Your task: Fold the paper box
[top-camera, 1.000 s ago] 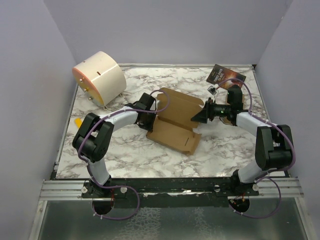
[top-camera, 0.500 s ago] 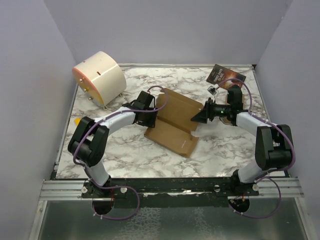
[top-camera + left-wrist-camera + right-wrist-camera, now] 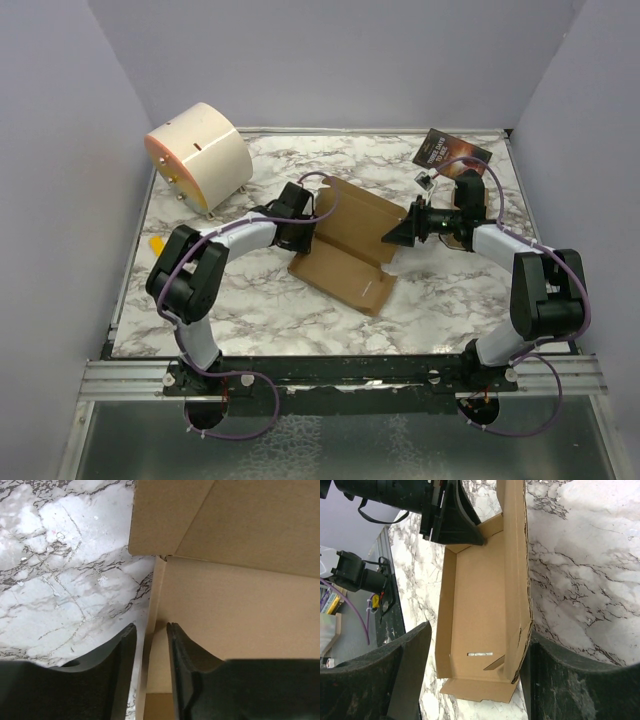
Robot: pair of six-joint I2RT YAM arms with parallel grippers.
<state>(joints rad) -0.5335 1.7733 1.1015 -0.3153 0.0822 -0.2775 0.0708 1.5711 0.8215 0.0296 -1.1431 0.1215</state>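
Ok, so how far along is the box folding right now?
Partly done. The paper box already has walls standing up around its base, forming a shallow tray. In hand: the left gripper is open, straddling a wall edge at one end, and the right gripper is open at the opposite end. Left: the large rear panel is not yet folded over, so the tray is open on top.

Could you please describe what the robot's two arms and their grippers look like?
The left arm and right arm each have white links between bulky black joints, with a purple cable looping alongside. The left gripper and right gripper have black, tapered fingers; no markings are visible.
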